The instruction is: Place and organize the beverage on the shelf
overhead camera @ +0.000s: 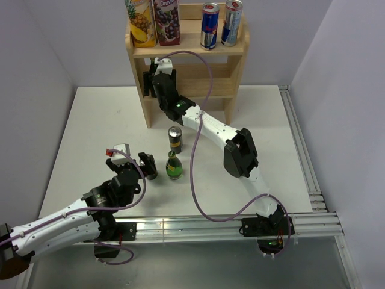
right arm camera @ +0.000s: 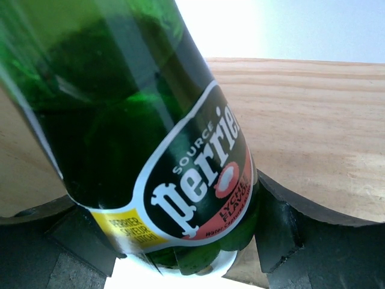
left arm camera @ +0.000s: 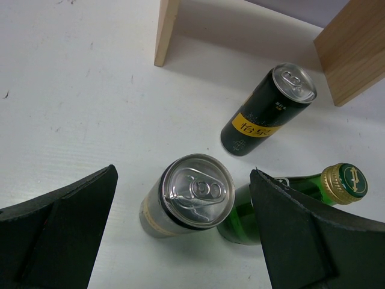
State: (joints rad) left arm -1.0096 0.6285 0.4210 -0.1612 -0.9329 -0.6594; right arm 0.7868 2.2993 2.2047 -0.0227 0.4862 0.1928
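Right gripper (right arm camera: 171, 238) is clamped on a green Perrier bottle (right arm camera: 150, 120), held at the shelf (overhead camera: 186, 51) at the far centre of the table (overhead camera: 96, 120). It's probably at the middle tier, but the arm blocks the view. Left gripper (overhead camera: 147, 166) has its fingers apart around a silver-topped can (left arm camera: 192, 192) standing near. A small green bottle (left arm camera: 344, 182) is just right of it and a dark can (left arm camera: 264, 114) stands farther back. Two cartons (overhead camera: 153, 21) and two cans (overhead camera: 219, 24) are on the top tier.

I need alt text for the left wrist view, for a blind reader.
A pale can stands on the table inside the open left claw. A green bottle stands beside it, a black can farther off, near the shelf's wooden panels.
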